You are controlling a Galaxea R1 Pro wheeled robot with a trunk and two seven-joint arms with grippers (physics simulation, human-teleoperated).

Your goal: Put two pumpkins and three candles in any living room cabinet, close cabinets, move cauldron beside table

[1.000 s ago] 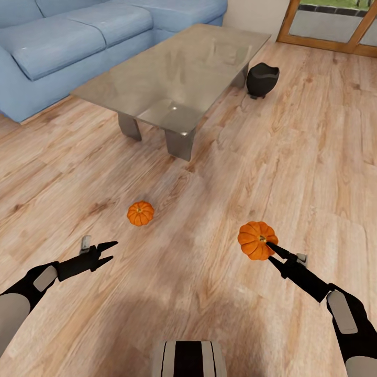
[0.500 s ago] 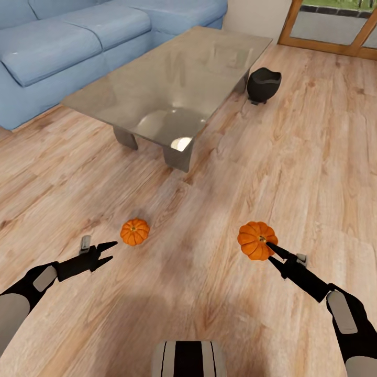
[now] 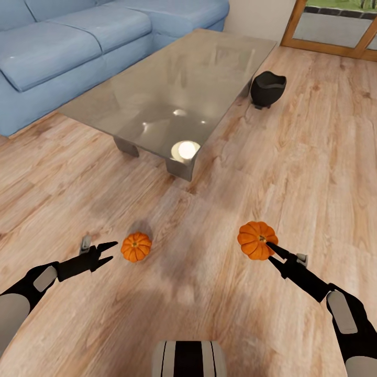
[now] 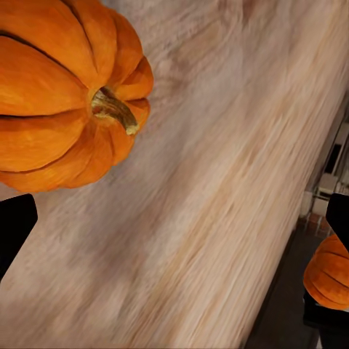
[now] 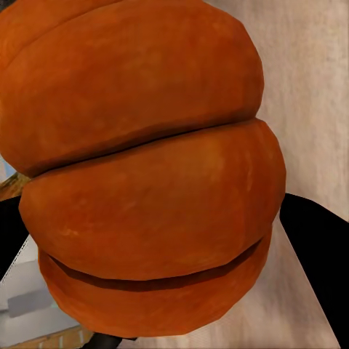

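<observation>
Blue sofa, glass-topped table, black cauldron, two pumpkins over wood floor.

Sofa along the far left; table just in front of it, cauldron on the floor close by the table's far right corner. Held pumpkin clamped in the right gripper above the floor, dark fingers flanking its ribs. Loose pumpkin on the floor just beyond the spread tips of the empty left gripper, stem up close.
</observation>
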